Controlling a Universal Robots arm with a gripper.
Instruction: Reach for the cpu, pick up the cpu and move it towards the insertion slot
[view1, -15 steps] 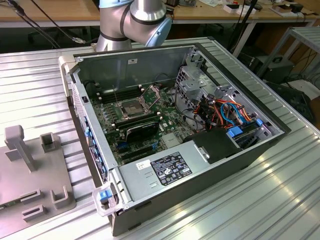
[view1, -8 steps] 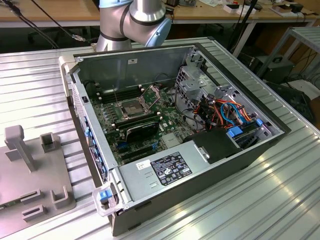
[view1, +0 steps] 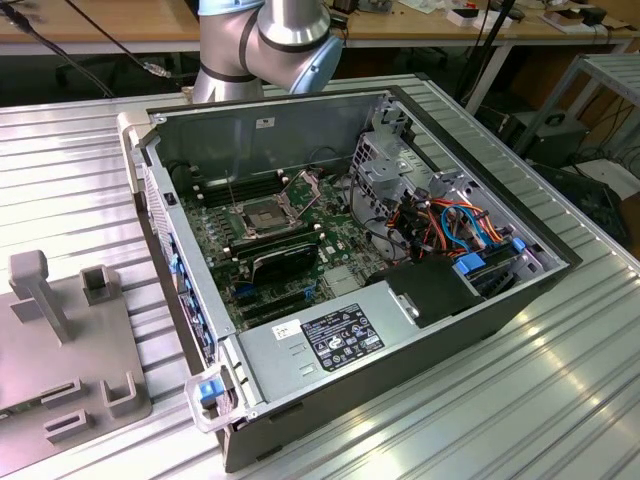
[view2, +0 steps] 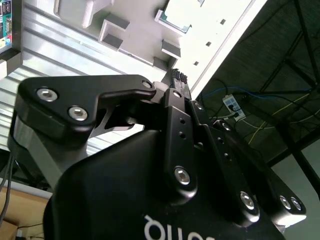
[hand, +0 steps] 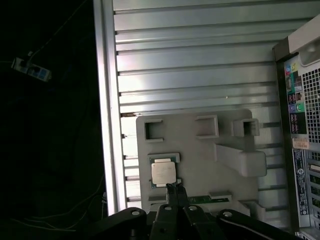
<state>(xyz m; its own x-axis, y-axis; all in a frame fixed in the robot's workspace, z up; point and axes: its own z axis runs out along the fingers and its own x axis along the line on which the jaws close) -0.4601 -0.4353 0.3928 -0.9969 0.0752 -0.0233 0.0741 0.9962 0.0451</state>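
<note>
Pincer (hand: 175, 189): fingertips are seen closed together in the first wrist view, with nothing clamped between them
Pincer position: tips are shown just beside one edge of the cpu (hand: 164, 173); they are well above it and no contact is made
Cpu: laid flat in a shallow square holder on the grey fixture plate (hand: 205, 165), not lifted
Fixture plate: set on the ribbed metal worktop (hand: 200, 65), just beside the open computer case (view1: 300, 110)
Insertion slot (view1: 258, 216): seen in the exterior view on the motherboard inside the case, with its dark centre exposed
Hinged plate (view1: 300, 186): tilted up at the slot's far edge
Arm (view1: 270, 40): seen in the exterior view behind the case
</note>
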